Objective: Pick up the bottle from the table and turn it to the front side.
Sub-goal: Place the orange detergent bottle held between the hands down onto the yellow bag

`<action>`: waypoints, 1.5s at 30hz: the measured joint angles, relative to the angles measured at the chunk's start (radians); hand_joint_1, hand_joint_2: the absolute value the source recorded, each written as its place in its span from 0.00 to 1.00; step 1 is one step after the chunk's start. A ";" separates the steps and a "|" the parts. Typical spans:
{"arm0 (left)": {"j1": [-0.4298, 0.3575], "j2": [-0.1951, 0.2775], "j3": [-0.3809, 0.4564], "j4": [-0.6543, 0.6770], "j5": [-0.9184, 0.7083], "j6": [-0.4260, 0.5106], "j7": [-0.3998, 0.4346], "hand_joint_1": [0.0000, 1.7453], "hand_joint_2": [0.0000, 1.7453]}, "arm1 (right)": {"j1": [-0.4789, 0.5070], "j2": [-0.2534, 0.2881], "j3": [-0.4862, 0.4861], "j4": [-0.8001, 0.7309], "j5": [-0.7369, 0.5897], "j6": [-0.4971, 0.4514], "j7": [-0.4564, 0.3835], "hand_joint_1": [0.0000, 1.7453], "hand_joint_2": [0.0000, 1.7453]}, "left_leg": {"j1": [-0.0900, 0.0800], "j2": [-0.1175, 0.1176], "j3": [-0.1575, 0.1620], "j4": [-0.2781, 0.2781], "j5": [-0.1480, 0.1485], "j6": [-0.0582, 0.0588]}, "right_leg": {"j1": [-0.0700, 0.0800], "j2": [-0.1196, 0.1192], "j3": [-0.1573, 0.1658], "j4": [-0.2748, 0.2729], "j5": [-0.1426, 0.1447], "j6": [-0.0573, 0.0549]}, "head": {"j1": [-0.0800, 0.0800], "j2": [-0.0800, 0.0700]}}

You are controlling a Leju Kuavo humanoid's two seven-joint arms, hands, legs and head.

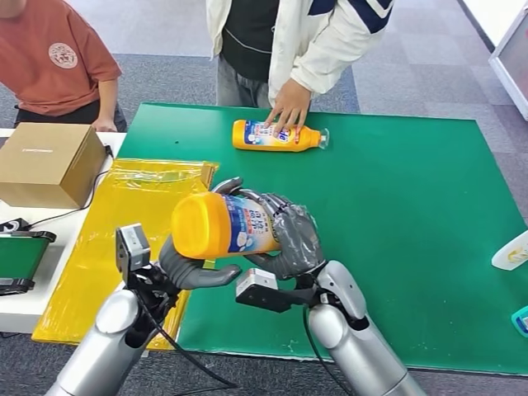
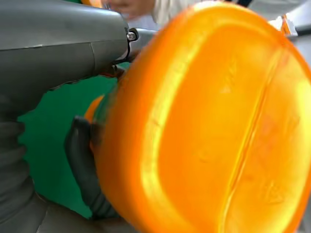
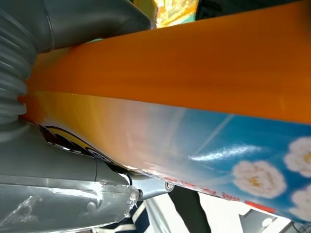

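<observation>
Orange bottle (image 1: 218, 224) held sideways above the green desk (image 1: 404, 247) — gripped by right hand (image 1: 293, 239) only. Farther off, 2nd bottle (image 1: 277, 136) lying under a person's hand (image 1: 288, 106).

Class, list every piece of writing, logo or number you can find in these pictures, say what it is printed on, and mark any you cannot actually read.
Held bottle, label: coloured print, too blurred to read.
Bottle on the mat, label: print too small to read.
Cardboard box, top: a small dark line of text, unreadable.
Person's orange shirt: round white emblem, lettering unreadable.
No text can be quoted.
</observation>
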 joint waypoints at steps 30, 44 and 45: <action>0.197 -0.014 0.087 -0.126 -0.999 0.765 -0.018 1.00 1.00 | 0.095 -0.020 -0.262 -0.051 -0.076 0.000 0.121 0.00 1.00 | 0.000 0.000 -0.003 0.000 0.000 0.000 | 0.000 0.000 -0.003 0.000 0.000 0.000 | 0.000 0.000; 0.226 -0.029 0.208 0.082 -1.364 0.790 0.190 1.00 1.00 | 0.130 -0.025 -0.403 -0.238 -0.132 0.030 0.092 0.00 1.00 | 0.000 0.000 -0.003 0.000 0.000 0.000 | 0.000 0.000 -0.003 0.000 0.000 0.000 | 0.000 0.000; 0.218 -0.029 0.215 0.116 -1.367 0.791 0.188 1.00 1.00 | 0.130 -0.025 -0.403 -0.249 -0.137 0.033 0.087 0.00 1.00 | 0.000 0.000 -0.003 0.000 0.000 0.000 | 0.000 0.000 -0.003 0.000 0.000 0.000 | 0.000 0.000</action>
